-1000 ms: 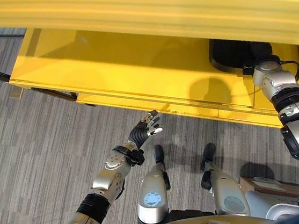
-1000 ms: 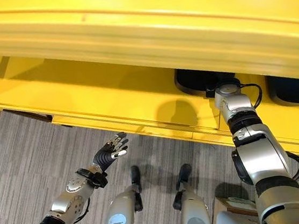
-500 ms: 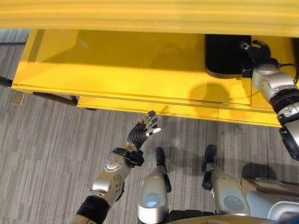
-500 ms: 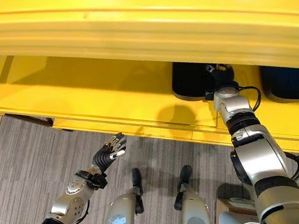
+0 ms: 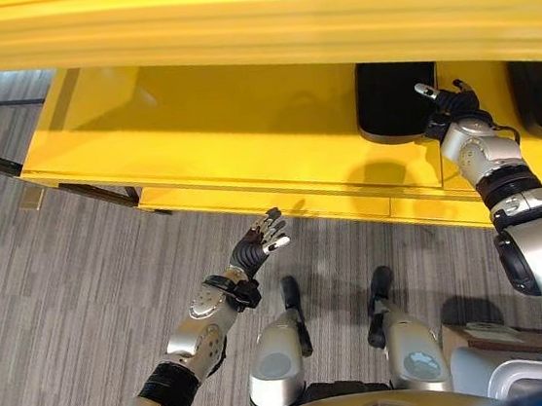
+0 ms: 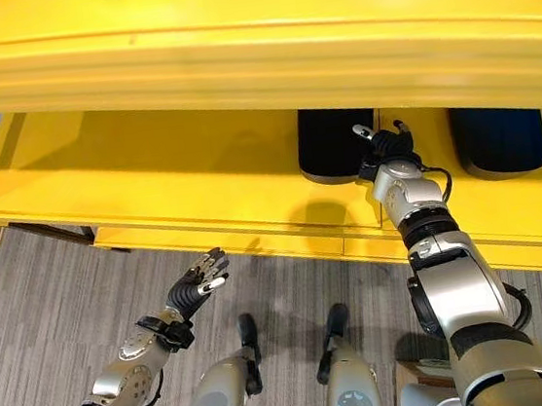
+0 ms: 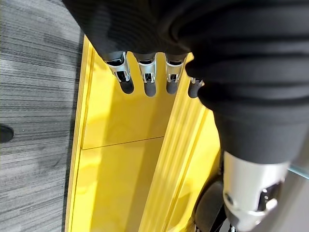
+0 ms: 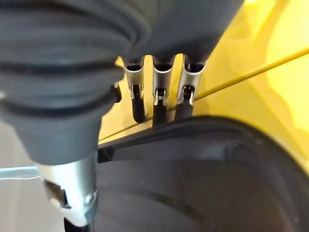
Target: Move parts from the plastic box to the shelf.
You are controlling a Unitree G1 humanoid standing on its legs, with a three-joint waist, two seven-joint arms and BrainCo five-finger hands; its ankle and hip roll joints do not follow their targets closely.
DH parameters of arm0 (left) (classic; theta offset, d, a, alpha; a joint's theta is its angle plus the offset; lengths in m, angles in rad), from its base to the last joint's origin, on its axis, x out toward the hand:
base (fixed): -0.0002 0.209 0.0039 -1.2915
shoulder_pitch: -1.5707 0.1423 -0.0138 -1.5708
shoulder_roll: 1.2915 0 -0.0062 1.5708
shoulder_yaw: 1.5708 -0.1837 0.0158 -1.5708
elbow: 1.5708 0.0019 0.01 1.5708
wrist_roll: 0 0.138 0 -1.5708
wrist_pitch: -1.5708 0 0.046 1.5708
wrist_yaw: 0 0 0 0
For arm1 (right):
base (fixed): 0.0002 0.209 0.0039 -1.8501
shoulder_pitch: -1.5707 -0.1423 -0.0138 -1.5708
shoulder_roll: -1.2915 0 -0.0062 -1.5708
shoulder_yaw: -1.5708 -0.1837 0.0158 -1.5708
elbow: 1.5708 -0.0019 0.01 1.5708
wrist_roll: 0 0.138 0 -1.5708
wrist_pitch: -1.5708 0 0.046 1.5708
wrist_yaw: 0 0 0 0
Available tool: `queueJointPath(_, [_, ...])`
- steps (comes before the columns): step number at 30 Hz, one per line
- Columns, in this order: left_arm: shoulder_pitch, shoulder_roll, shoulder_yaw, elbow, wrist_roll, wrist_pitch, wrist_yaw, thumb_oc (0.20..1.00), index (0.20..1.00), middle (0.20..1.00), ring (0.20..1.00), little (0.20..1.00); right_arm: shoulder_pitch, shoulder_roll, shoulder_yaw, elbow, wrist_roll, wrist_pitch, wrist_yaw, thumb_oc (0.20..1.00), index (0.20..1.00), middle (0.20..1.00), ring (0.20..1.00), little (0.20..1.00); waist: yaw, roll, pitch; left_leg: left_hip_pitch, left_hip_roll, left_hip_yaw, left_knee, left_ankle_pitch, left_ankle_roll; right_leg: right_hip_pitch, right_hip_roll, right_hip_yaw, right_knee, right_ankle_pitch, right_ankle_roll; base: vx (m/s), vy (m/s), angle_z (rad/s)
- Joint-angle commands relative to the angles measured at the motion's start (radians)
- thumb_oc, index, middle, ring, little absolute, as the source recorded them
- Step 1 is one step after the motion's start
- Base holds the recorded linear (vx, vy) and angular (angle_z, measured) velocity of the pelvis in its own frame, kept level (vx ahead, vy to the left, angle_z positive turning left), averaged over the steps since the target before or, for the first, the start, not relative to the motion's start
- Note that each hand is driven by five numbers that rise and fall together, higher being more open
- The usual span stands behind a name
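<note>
The right hand (image 6: 386, 151), fingers apparently straight and loose, rested against a black part (image 6: 328, 145) lying toward the yellow shelf's (image 6: 151, 177) right end, so placing looked finished and withdrawal came next, while the left hand (image 6: 194, 287) hung open below the shelf's front edge.

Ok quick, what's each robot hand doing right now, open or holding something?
Left robot hand: open, empty, over the floor.
Right robot hand: open, fingers straight beside the black plastic part on the yellow shelf.
</note>
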Motion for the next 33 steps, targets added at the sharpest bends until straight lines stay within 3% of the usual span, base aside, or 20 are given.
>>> queueJointPath(1, [0.041, -0.03, -0.043, -0.039, 0.013, -0.056, -0.034, 1.0, 1.0, 1.0, 1.0, 1.0, 0.045, -0.01, -0.013, -0.049, 0.014, -0.087, -0.042, 1.0, 1.0, 1.0, 1.0, 1.0, 0.024, -0.007, -0.049, -0.002, 0.064, 0.045, 0.022, 0.04, -0.034, -0.009, -0.074, 0.028, 0.172, -0.096, 0.067, 0.04, 0.011, -0.01])
queueJointPath(3, [0.047, -0.031, -0.043, -0.039, 0.012, -0.06, -0.032, 1.0, 1.0, 1.0, 1.0, 1.0, 0.058, -0.008, -0.023, -0.076, -0.039, -0.148, -0.059, 1.0, 1.0, 1.0, 1.0, 1.0, 0.02, -0.008, -0.053, 0.003, 0.065, 0.045, 0.022, 0.038, -0.033, -0.004, -0.073, 0.031, 0.17, -0.095, 0.068, 0.04, 0.009, -0.01])
queueJointPath(9, [0.065, -0.036, -0.044, -0.047, 0.022, -0.07, -0.029, 1.0, 1.0, 1.0, 1.0, 1.0, 0.092, 0.003, -0.05, -0.244, -0.175, -0.239, -0.163, 1.0, 1.0, 1.0, 1.0, 1.0, 0.005, -0.009, -0.073, 0.015, 0.061, 0.047, 0.017, 0.033, -0.028, 0.007, -0.07, 0.043, 0.158, -0.093, 0.071, 0.02, 0.016, -0.04])
queueJointPath(13, [0.093, -0.047, -0.039, -0.051, -0.009, -0.081, -0.026, 1.0, 1.0, 1.0, 1.0, 1.0, 0.164, 0.03, -0.061, -0.402, -0.237, -0.259, -0.193, 1.0, 1.0, 1.0, 1.0, 1.0, -0.012, -0.009, -0.093, 0.02, 0.059, 0.05, 0.01, 0.034, -0.026, 0.014, -0.063, 0.054, 0.144, -0.09, 0.069, 0.02, 0.055, -0.05])
queueJointPath(17, [0.144, -0.079, -0.007, -0.055, 0.002, -0.119, -0.023, 1.0, 1.0, 1.0, 1.0, 1.0, 0.354, 0.085, -0.043, -0.602, -0.245, -0.247, -0.17, 1.0, 1.0, 1.0, 1.0, 1.0, -0.043, -0.02, -0.116, 0.035, 0.058, 0.055, -0.006, 0.034, -0.023, 0.027, -0.059, 0.068, 0.126, -0.086, 0.071, 0.04, 0.078, -0.07])
queueJointPath(20, [0.208, -0.108, 0.036, -0.071, 0.03, -0.14, -0.035, 1.0, 1.0, 1.0, 1.0, 1.0, 0.608, 0.133, -0.024, -0.765, -0.273, -0.264, -0.084, 1.0, 1.0, 1.0, 1.0, 1.0, -0.077, -0.036, -0.136, 0.051, 0.059, 0.072, -0.014, 0.03, -0.017, 0.037, -0.057, 0.082, 0.109, -0.079, 0.076, 0.04, 0.077, -0.13])
queueJointPath(23, [0.267, -0.138, 0.094, -0.091, 0.066, -0.147, -0.048, 1.0, 1.0, 1.0, 1.0, 1.0, 0.89, 0.173, 0.016, -0.887, -0.195, -0.211, 0.084, 1.0, 1.0, 1.0, 1.0, 1.0, -0.126, -0.066, -0.165, 0.077, 0.052, 0.099, -0.024, 0.02, -0.009, 0.052, -0.049, 0.106, 0.085, -0.069, 0.088, 0.03, 0.131, -0.15])
queueJointPath(28, [0.317, -0.125, 0.139, -0.113, 0.098, -0.142, -0.09, 1.0, 1.0, 1.0, 1.0, 1.0, 1.114, 0.135, 0.014, -0.986, -0.173, -0.131, 0.289, 1.0, 1.0, 1.0, 1.0, 1.0, -0.169, -0.103, -0.198, 0.104, 0.037, 0.13, -0.041, 0.012, 0.001, 0.064, -0.044, 0.128, 0.054, -0.046, 0.11, 0.0, 0.13, -0.19])
queueJointPath(29, [0.326, -0.11, 0.141, -0.119, 0.141, -0.154, -0.109, 1.0, 1.0, 1.0, 1.0, 1.0, 1.143, 0.117, 0.019, -0.997, -0.201, -0.086, 0.363, 1.0, 1.0, 1.0, 1.0, 1.0, -0.174, -0.113, -0.205, 0.108, 0.031, 0.133, -0.045, 0.008, 0.003, 0.065, -0.045, 0.131, 0.048, -0.041, 0.118, -0.04, 0.145, -0.18])
queueJointPath(30, [0.33, -0.092, 0.139, -0.12, 0.181, -0.186, -0.105, 1.0, 1.0, 1.0, 1.0, 1.0, 1.16, 0.092, 0.03, -1.0, -0.224, 0.022, 0.433, 1.0, 1.0, 1.0, 1.0, 1.0, -0.177, -0.121, -0.213, 0.112, 0.026, 0.138, -0.048, 0.005, 0.005, 0.066, -0.048, 0.131, 0.044, -0.035, 0.125, -0.04, 0.172, -0.14])
queueJointPath(31, [0.322, -0.064, 0.135, -0.117, 0.237, -0.232, -0.104, 1.0, 1.0, 1.0, 1.0, 1.0, 1.16, 0.056, 0.067, -0.962, -0.146, 0.008, 0.46, 1.0, 1.0, 1.0, 1.0, 1.0, -0.176, -0.13, -0.218, 0.115, 0.025, 0.144, -0.046, 0.005, 0.007, 0.068, -0.052, 0.134, 0.04, -0.028, 0.129, -0.02, 0.122, -0.08])
queueJointPath(33, [0.309, -0.029, 0.134, -0.124, 0.234, -0.254, -0.147, 1.0, 1.0, 1.0, 1.0, 1.0, 1.159, 0.05, 0.075, -0.946, -0.111, -0.008, 0.493, 1.0, 1.0, 1.0, 1.0, 1.0, -0.173, -0.141, -0.225, 0.126, 0.021, 0.148, -0.049, 0.001, 0.01, 0.076, -0.059, 0.125, 0.037, -0.021, 0.14, -0.01, 0.129, -0.01])
